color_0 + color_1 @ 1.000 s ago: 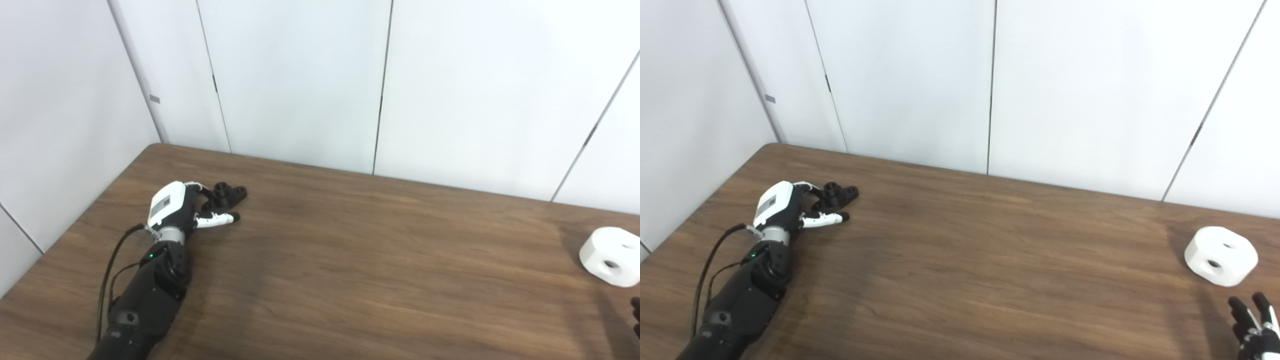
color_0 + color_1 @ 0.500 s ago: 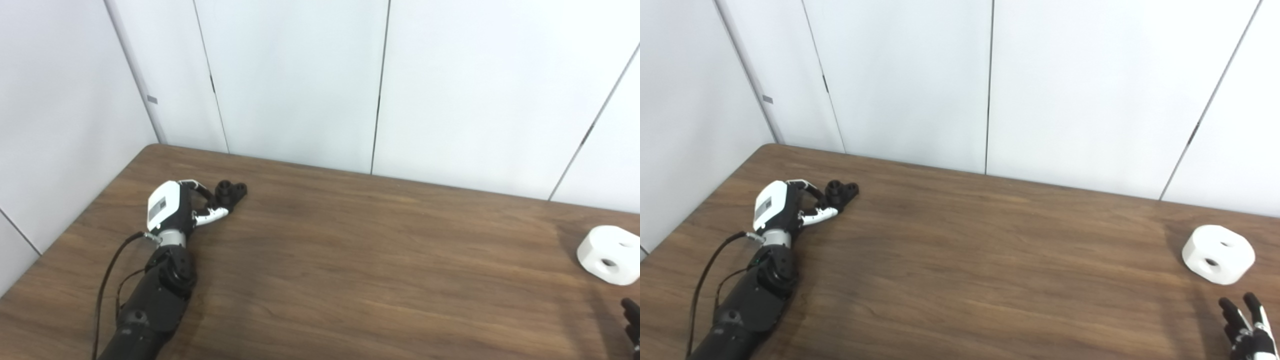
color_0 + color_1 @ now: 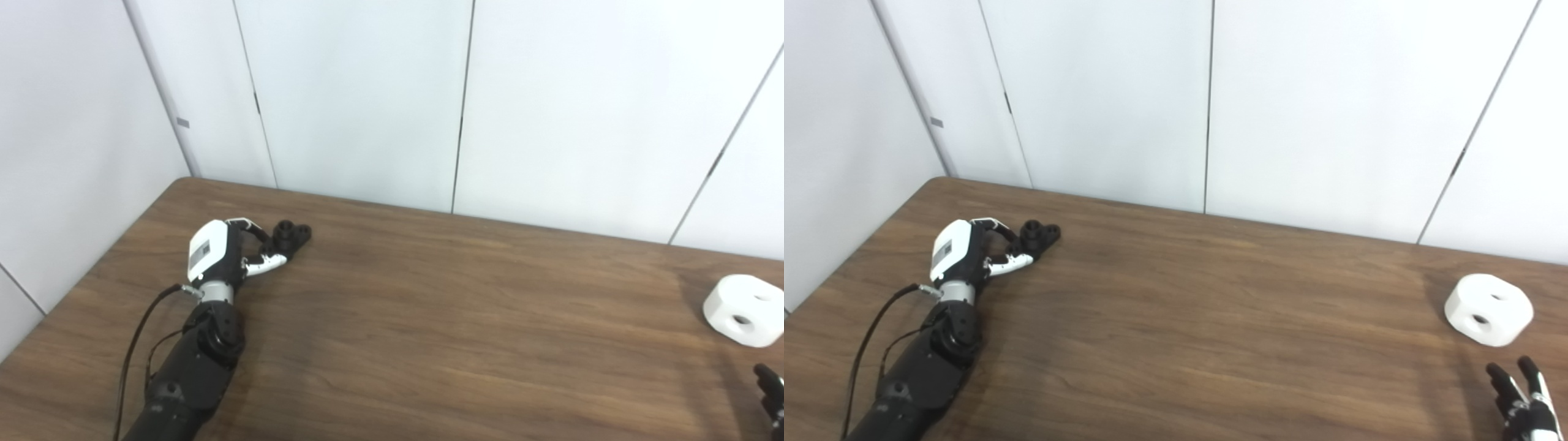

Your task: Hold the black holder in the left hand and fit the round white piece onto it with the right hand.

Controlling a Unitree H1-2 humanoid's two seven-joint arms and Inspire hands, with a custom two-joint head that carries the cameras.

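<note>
Brown wood-grain table (image 3: pixel 429 318) against white wall panels (image 3: pixel 355 98) (left hand (image 3: pixel 223 254) fingers clasp black holder (image 3: pixel 291 234)).

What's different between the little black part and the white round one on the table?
The black holder looks smaller and lies far left; the white piece is chunkier and lies far right. The left hand has its fingers at the holder; the white piece lies apart from the right hand. Both rest on the table and show round holes.
</note>
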